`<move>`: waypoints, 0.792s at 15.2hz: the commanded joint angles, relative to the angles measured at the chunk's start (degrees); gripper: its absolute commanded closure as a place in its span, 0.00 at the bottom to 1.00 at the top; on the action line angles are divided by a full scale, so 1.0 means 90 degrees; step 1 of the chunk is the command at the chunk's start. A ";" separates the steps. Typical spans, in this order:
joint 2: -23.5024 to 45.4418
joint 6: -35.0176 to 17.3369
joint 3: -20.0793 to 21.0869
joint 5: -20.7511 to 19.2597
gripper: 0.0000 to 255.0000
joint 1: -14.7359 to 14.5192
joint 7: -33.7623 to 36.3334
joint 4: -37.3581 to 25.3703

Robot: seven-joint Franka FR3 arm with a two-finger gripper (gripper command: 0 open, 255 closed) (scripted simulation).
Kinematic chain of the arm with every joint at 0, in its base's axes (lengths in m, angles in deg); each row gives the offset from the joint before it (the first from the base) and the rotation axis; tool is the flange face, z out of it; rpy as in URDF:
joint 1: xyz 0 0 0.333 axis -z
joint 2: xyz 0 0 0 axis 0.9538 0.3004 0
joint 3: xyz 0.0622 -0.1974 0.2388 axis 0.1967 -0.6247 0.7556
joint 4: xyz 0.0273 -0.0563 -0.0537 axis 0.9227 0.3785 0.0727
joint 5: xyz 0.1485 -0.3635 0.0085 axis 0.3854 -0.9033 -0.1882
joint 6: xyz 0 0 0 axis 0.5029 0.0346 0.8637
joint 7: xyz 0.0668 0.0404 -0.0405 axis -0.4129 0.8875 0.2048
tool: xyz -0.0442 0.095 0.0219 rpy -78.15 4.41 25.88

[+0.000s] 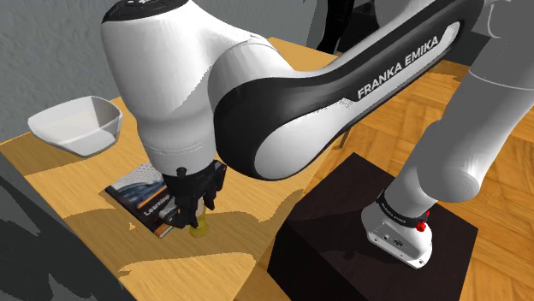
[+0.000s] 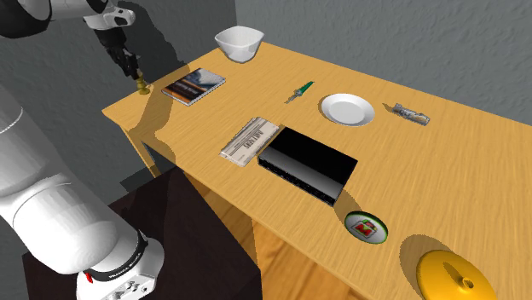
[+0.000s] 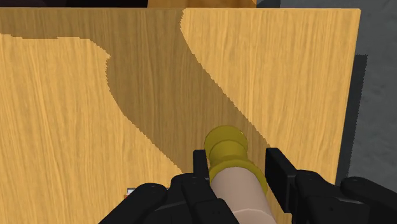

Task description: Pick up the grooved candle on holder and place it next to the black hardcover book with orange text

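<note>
Shoulder view: the tool points straight down near a corner of the desk. The candle shows its yellow holder below the tool, just beside a dark-covered book. A white bowl sits farther along that edge.

Second exterior view: the candle stands by the same corner, near the book and well apart from a black slab mid-desk. I cannot tell whether it touches the wood.

Wrist view: the tool pinches the pale candle body from both sides above the holder, probably because that straight wall keeps it upright.
</note>
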 commanded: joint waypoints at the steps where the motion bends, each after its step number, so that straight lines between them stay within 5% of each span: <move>1: 0.0106 -0.0165 -0.0015 -0.0099 1.00 -0.0019 0.0060 0.0093; 12: 0.0616 -0.0922 -0.0138 -0.0600 1.00 -0.0163 0.0411 0.0525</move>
